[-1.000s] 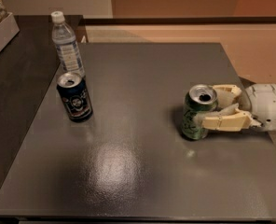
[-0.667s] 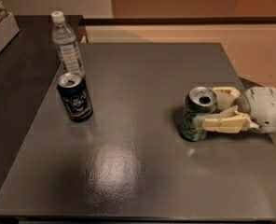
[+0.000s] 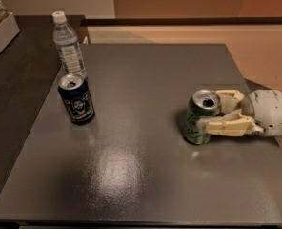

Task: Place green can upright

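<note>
The green can (image 3: pixel 198 123) stands upright on the grey table (image 3: pixel 141 175) at the right, silver top with its opening facing up. My gripper (image 3: pixel 209 110) comes in from the right edge, level with the table. Its pale fingers (image 3: pixel 226 126) lie on either side of the can, the near one against the can's front and the far one behind its top. The gripper is opening around the green can.
A dark blue can with a round white emblem (image 3: pixel 76 99) stands upright at the left. A clear water bottle (image 3: pixel 69 46) stands behind it. A lower dark surface (image 3: pixel 17 80) adjoins the table's left side, with a box (image 3: pixel 0 27) at its far left.
</note>
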You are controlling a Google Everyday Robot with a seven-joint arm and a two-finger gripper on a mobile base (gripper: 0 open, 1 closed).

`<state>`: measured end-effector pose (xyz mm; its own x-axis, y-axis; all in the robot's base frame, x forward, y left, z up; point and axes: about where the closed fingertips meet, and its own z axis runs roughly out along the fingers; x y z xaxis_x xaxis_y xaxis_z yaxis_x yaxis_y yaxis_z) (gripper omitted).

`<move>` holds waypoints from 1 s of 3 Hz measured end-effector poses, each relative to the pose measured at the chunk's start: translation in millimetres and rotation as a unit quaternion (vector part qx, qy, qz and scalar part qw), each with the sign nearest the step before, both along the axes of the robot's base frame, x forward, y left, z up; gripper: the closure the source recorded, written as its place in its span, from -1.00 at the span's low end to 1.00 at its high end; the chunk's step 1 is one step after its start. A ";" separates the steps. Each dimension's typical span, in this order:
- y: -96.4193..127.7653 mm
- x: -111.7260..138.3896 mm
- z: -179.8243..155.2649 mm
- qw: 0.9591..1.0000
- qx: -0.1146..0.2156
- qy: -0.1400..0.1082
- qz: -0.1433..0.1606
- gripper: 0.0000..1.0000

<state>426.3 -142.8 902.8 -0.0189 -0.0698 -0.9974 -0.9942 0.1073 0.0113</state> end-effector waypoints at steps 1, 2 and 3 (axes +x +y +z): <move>2.2 0.0 0.9 1.000 0.000 -0.001 0.002 -0.73; 4.5 0.0 1.8 1.000 -0.001 -0.002 0.004 -1.00; 4.6 0.0 1.8 1.000 -0.001 -0.002 0.004 -1.00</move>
